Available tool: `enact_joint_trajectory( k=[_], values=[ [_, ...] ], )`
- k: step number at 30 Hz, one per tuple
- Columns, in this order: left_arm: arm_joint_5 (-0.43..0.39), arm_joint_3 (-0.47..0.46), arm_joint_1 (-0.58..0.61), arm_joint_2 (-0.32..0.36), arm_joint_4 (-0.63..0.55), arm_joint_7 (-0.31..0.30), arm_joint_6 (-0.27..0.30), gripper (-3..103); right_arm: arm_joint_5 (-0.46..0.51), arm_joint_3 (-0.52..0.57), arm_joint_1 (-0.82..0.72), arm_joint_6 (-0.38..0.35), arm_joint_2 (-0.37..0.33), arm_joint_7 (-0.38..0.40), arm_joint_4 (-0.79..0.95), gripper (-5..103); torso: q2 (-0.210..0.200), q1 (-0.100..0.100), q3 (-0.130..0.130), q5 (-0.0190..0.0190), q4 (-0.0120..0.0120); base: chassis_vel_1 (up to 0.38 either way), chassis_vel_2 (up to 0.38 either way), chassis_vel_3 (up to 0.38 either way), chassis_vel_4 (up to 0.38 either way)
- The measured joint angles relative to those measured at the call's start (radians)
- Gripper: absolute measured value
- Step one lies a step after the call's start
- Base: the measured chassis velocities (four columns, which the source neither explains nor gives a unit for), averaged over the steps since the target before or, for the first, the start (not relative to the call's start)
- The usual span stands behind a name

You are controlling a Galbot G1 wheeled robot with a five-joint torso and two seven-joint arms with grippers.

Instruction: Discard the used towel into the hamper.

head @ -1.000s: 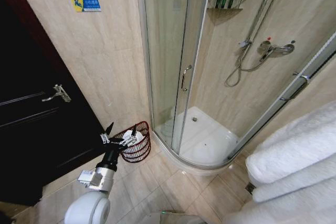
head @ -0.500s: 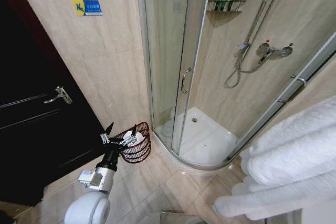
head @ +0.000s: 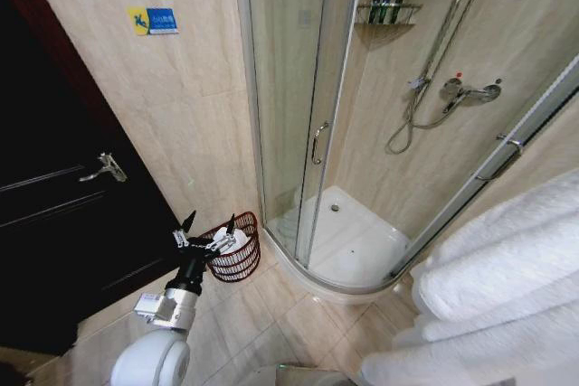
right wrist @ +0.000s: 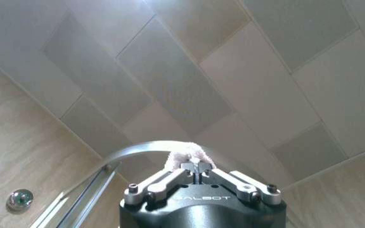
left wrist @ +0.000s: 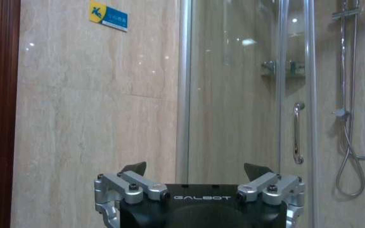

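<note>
**Towel held high on my right, hamper on the floor by the shower**

From the head camera I see the hamper (head: 237,248) on the tiled floor, in the corner where the beige wall meets the shower enclosure (head: 298,106), just beside the curved shower base; something white lies inside it; the dark door (head: 63,214) with its lever handle stands well to the left of it.

My left gripper (head: 210,226) hangs in front of the hamper's near rim in that view, fingers spread wide and holding nothing; I cannot tell whether it touches the rim; on the left wrist camera the same left gripper (left wrist: 197,172) shows both fingertips well apart, facing the wall and the glass door with its handle (left wrist: 298,133).

The white towel (head: 493,287) lies in thick folds across the lower right of the head view, close to the camera; on the right wrist camera my right gripper (right wrist: 197,168) points up at the ceiling tiles, fingers clenched together on a small tuft of the towel (right wrist: 186,156) that pokes out just above the tips.
</note>
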Motion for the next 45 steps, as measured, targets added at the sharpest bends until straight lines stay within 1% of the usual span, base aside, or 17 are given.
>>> enact_joint_trajectory(
  k=[11, 14, 17, 18, 19, 20, 21, 23, 25, 26, 28, 29, 31, 33, 39, 40, 45],
  values=[
    [0.0, 0.0, 0.0, 0.0, 0.0, 0.0, 0.0, 100, 0.0, 0.003, -0.003, 0.0, 0.003, 0.0, 0.001, 2, -0.006, -0.003, -0.003, 0.0002, 0.0, 0.083, 0.081, -0.095, -0.089],
    [0.0, 0.0, 0.0, 0.0, 0.0, 0.0, 0.0, 100, 0.0, 0.003, -0.004, 0.0, 0.006, 0.0, 0.003, 2, -0.007, -0.003, -0.004, -0.0006, 0.0, 0.218, 0.192, -0.2, -0.176],
    [0.0, 0.0, 0.0, 0.0, 0.0, 0.0, 0.0, 100, 0.001, 0.003, -0.005, 0.0, 0.007, 0.0, 0.003, 2, -0.008, -0.003, -0.004, 0.0004, 0.0001, 0.239, 0.231, -0.219, -0.227],
    [0.0, 0.0, 0.0, 0.0, 0.0, 0.0, 0.0, 100, 0.001, 0.003, -0.005, 0.001, 0.007, 0.0, 0.005, 2, -0.009, -0.004, -0.004, -0.0008, 0.0003, 0.245, 0.269, -0.234, -0.24],
    [0.0, 0.0, 0.0, 0.0, 0.0, 0.0, 0.0, 100, 0.005, 0.003, -0.006, 0.002, 0.007, 0.0, 0.007, 2, -0.009, -0.004, -0.005, -0.0006, 0.0001, 0.263, 0.269, -0.239, -0.243],
    [0.0, 0.0, 0.0, 0.0, 0.0, 0.0, 0.0, 100, 0.009, 0.003, -0.006, 0.002, 0.008, 0.001, 0.009, 2, -0.009, -0.005, -0.005, 0.0008, -0.0001, 0.25, 0.258, -0.239, -0.243],
    [0.0, 0.0, 0.0, 0.0, 0.0, 0.0, 0.0, 100, 0.009, 0.003, -0.006, 0.002, 0.008, 0.001, 0.009, 2, -0.009, -0.005, -0.005, 0.0008, -0.0001, 0.25, 0.258, -0.239, -0.243],
    [0.0, 0.0, 0.0, 0.0, 0.0, 0.0, 0.0, 100, 0.013, 0.002, -0.007, 0.003, 0.007, 0.003, 0.014, 2, -0.01, -0.004, -0.005, -0.0018, 0.0, 0.222, 0.167, -0.232, -0.216],
    [0.0, 0.0, 0.0, 0.001, 0.0, 0.0, 0.0, 100, 0.013, 0.001, -0.006, 0.003, 0.006, 0.003, 0.015, 2, -0.01, -0.005, -0.006, -0.0014, -0.0001, 0.159, 0.159, -0.21, -0.116],
    [0.0, 0.0, 0.0, 0.001, 0.0, 0.0, 0.0, 100, 0.013, -0.002, -0.006, 0.003, 0.006, 0.003, 0.016, 2, -0.01, -0.005, -0.006, -0.0002, -0.0001, 0.159, -0.002, -0.083, -0.116],
    [0.0, 0.0, 0.0, 0.001, 0.0, 0.0, 0.0, 100, 0.013, -0.006, -0.005, 0.003, 0.007, 0.003, 0.018, 2, -0.01, -0.005, -0.006, 0.0003, 0.0003, 0.123, -0.002, 0.017, -0.061],
    [0.0, 0.0, 0.0, 0.001, 0.0, 0.0, 0.0, 100, 0.012, -0.011, -0.003, 0.003, 0.008, 0.002, 0.02, 2, -0.011, -0.005, -0.006, -0.0006, 0.0005, 0.032, 0.051, 0.017, 0.003],
    [0.0, 0.0, 0.0, 0.0, 0.0, 0.0, 0.0, 100, 0.009, -0.021, 0.0, 0.003, 0.011, 0.002, 0.023, 2, -0.012, -0.005, -0.006, 0.001, 0.0001, -0.059, 0.021, 0.037, 0.017],
    [0.0, 0.0, 0.0, 0.0, 0.0, 0.0, 0.0, 100, 0.006, -0.026, 0.001, 0.003, 0.012, 0.001, 0.023, 2, -0.012, -0.005, -0.006, 0.001, 0.0, -0.065, -0.001, 0.028, 0.039],
    [0.0, 0.0, 0.0, 0.0, 0.0, 0.0, 0.0, 100, -0.002, -0.05, 0.015, 0.002, 0.007, 0.001, 0.023, 2, -0.012, -0.006, -0.007, 0.0003, -0.0001, -0.03, -0.004, 0.077, 0.07],
    [0.0, 0.0, 0.0, 0.0, 0.0, 0.0, 0.0, 100, -0.006, -0.059, 0.019, 0.002, 0.004, 0.001, 0.024, 2, -0.012, -0.006, -0.007, -0.0005, 0.0, 0.069, 0.047, 0.04, 0.064],
    [0.0, 0.0, 0.0, 0.0, 0.0, 0.0, 0.0, 100, -0.021, -0.097, 0.036, 0.002, 0.003, 0.0, 0.033, 2, -0.013, -0.006, -0.007, -0.0006, 0.0001, 0.097, 0.086, 0.043, 0.056]
  ],
)
